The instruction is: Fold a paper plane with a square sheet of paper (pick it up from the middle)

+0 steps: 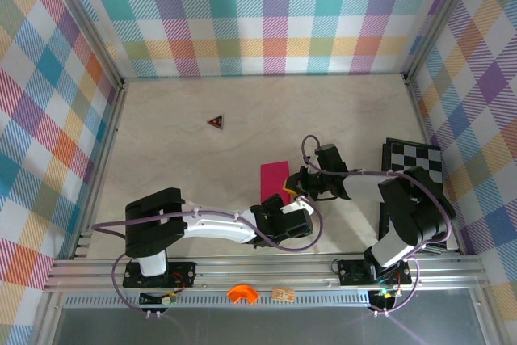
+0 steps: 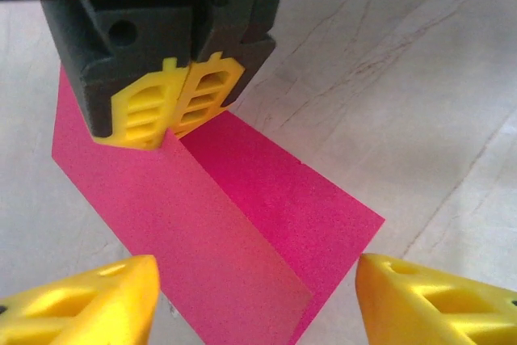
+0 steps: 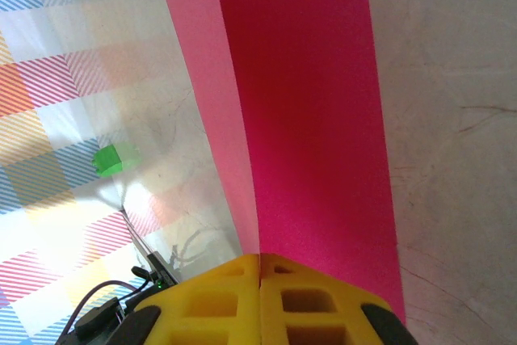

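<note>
Checking the fold in hand: the table (image 1: 178, 159) is carrying everything. The checkerboard (image 1: 412, 159) is serving as reference. The square sheet of paper (image 1: 273, 175) is lying flat, left of the checkerboard and apart from it, already doubled along one lengthwise crease, with the upper flap lifting slightly.

The right fingers (image 3: 242, 288) are pressing together, pinching the sheet partway along the upper flap's free edge. The left fingers (image 2: 436, 296) are standing spread either side of a sheet corner, gripping nothing.

Judgement: the crease is wanting flattening. The right pinch should be anchoring while the left fingers are sweeping along the fold, edges staying aligned.

The dark red triangle (image 1: 216, 121) is sitting farther left of the checkerboard, beyond the sheet.

Writing or brands: none are showing legibly.
</note>
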Robot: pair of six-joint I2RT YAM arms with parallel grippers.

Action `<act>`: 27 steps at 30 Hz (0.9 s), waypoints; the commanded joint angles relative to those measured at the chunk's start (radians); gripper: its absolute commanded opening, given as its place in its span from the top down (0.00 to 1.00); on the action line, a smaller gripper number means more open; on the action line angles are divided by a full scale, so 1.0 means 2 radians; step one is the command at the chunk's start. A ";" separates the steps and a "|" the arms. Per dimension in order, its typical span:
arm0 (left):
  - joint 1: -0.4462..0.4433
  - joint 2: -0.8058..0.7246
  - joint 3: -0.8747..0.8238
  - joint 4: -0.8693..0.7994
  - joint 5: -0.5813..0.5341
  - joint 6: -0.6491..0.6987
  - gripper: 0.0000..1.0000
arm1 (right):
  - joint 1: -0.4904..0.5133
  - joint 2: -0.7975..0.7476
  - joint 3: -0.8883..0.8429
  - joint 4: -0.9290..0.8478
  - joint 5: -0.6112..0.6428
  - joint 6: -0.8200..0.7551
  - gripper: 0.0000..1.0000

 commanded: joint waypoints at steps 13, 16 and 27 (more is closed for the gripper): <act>-0.004 0.004 0.009 -0.019 -0.024 -0.003 0.82 | -0.003 -0.007 0.010 -0.001 0.001 0.001 0.85; -0.003 0.000 0.006 -0.018 -0.021 -0.015 0.89 | -0.003 -0.013 0.008 -0.010 0.009 -0.001 0.83; 0.097 -0.059 -0.022 0.003 0.210 -0.105 0.90 | -0.019 -0.146 -0.044 -0.139 0.184 -0.016 0.69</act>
